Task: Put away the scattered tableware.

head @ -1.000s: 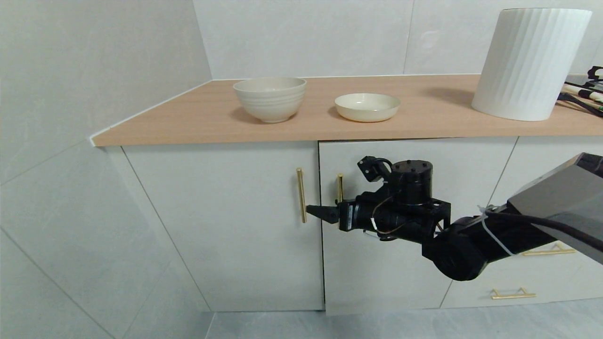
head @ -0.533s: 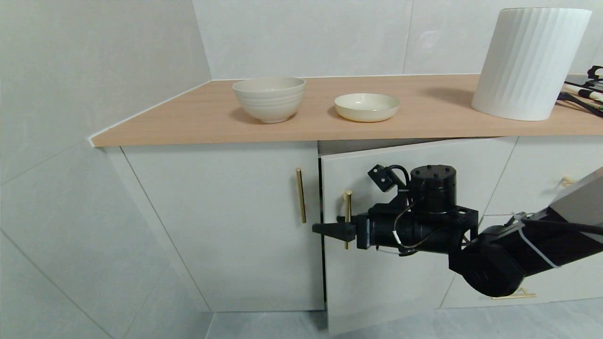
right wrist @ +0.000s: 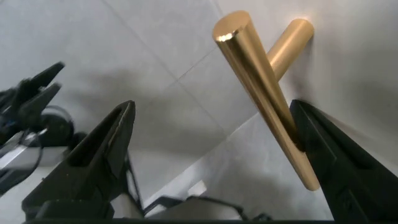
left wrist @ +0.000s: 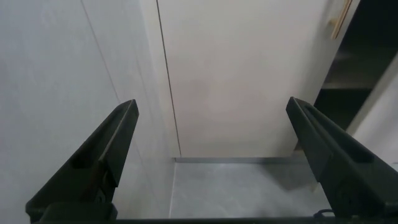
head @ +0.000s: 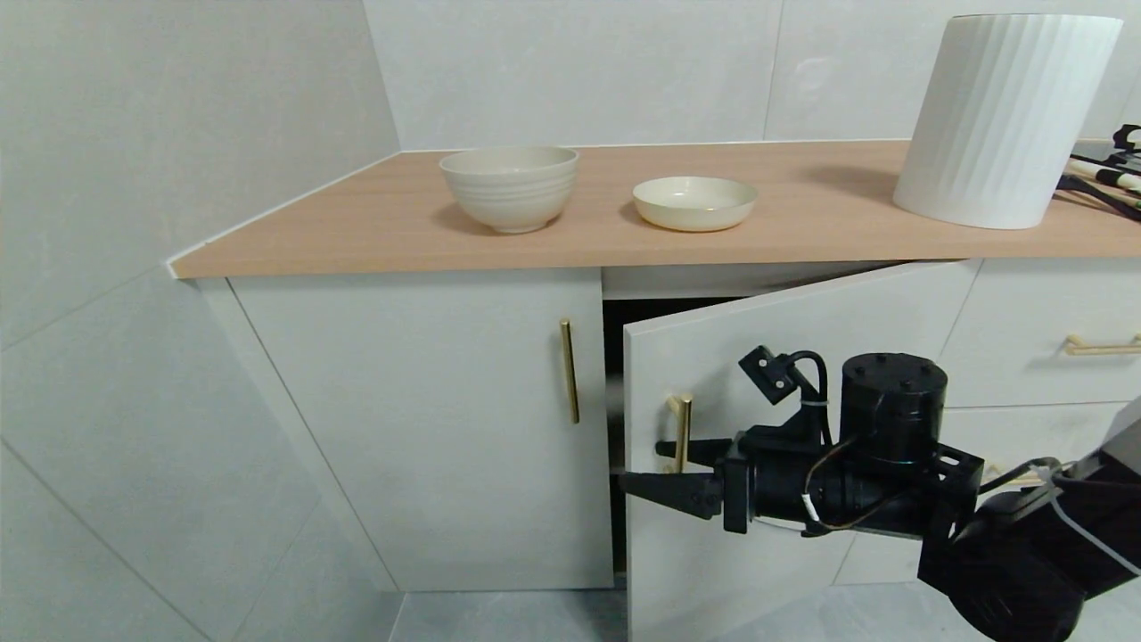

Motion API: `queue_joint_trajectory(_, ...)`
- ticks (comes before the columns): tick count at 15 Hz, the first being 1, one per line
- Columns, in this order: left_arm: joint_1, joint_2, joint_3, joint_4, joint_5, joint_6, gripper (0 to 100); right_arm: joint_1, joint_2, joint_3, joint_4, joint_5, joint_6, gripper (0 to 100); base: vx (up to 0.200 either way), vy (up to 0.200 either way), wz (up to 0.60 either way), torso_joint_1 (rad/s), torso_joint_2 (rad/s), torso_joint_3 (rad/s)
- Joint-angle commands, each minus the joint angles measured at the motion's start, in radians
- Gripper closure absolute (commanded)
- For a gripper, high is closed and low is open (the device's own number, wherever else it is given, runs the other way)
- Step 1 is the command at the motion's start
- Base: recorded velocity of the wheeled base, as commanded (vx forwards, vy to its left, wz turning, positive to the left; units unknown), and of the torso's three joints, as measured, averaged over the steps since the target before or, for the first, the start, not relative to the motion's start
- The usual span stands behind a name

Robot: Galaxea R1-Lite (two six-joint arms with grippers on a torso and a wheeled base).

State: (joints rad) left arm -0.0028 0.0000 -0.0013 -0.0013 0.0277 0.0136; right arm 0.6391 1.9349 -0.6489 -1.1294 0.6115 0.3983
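Note:
A cream bowl (head: 509,185) and a shallow cream dish (head: 694,201) stand on the wooden counter (head: 374,232). Below them the right cabinet door (head: 802,330) hangs partly open, with dark interior behind it. My right gripper (head: 642,464) is at that door's gold handle (head: 682,428), open, one finger on each side of the bar. In the right wrist view the handle (right wrist: 267,93) crosses between the spread fingers of the right gripper (right wrist: 211,109), close to one of them. My left gripper (left wrist: 211,106) is open and holds nothing, low before the closed left door (left wrist: 242,74).
A tall white ribbed container (head: 1003,116) stands on the counter's right part, with utensils (head: 1105,178) beside it. Drawers with gold handles (head: 1101,343) lie right of the open door. The left door has its own gold handle (head: 569,370). A tiled wall closes the left side.
The right cabinet door has swung outward, from nearly closed to partly open. My right gripper has moved toward me along with the handle.

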Motion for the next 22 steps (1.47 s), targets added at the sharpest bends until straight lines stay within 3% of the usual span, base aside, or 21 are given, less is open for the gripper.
queue_joint_trajectory(1, 0.000, 0.002, 0.000, 0.000, 0.000, 0.006, 0, -0.001, -0.050, 0.026, -0.001, 0.002, 0.001, 0, 0.000, 0.000, 0.00, 0.000, 0.00, 0.000)
queue_joint_trajectory(3, 0.000, 0.002, -0.040, -0.034, -0.022, 0.000, 0, -0.001, -0.063, 0.045, 0.011, 0.030, 0.001, 0, 0.000, 0.000, 0.00, 0.000, 0.00, 0.000)
queue_joint_trajectory(5, -0.005, 0.075, -0.263, 0.093, -0.236, -0.020, 0, -0.001, -0.085, 0.038, 0.080, 0.036, 0.001, 0, 0.000, 0.000, 0.00, 0.000, 0.00, 0.000)
queue_joint_trajectory(6, -0.005, 0.202, -0.385, 0.196, -0.364, -0.037, 0, -0.001, -0.094, 0.040, 0.091, 0.051, 0.001, 0, 0.000, 0.000, 0.00, 0.000, 0.00, 0.000)
queue_joint_trajectory(8, -0.005, 0.500, -0.499, 0.208, -0.482, -0.047, 0, -0.001, -0.102, 0.041, 0.097, 0.067, 0.001, 0, 0.000, 0.000, 0.00, 0.000, 0.00, 0.000)
queue_joint_trajectory(10, -0.033, 0.773, -0.552, 0.155, -0.503, -0.037, 0, 0.001, -0.100, 0.041, 0.111, 0.067, 0.001, 0, 0.000, 0.000, 0.00, 0.000, 0.00, 0.000)
queue_joint_trajectory(13, -0.195, 1.075, -0.585, -0.075, -0.502, -0.064, 0, 0.002, -0.132, 0.051, 0.112, 0.067, 0.001, 0, 0.000, 0.000, 0.00, 0.000, 0.00, 0.000)
queue_joint_trajectory(16, -0.345, 1.239, -0.614, -0.184, -0.486, -0.084, 0, 0.002, -0.166, 0.101, 0.111, 0.076, 0.001, 0, 0.000, 0.000, 0.00, 0.000, 0.00, 0.000)
queue_joint_trajectory(17, -0.373, 1.296, -0.622, -0.220, -0.486, -0.084, 100, 0.001, -0.166, 0.115, 0.111, 0.090, -0.001, 0, 0.000, 0.000, 0.00, 0.000, 0.00, 0.000)
queue_joint_trajectory(22, -0.445, 1.503, -0.637, -0.436, -0.494, -0.116, 100, 0.001, -0.174, 0.164, 0.103, 0.091, -0.001, 0, 0.000, 0.000, 0.00, 0.000, 0.00, 0.000)
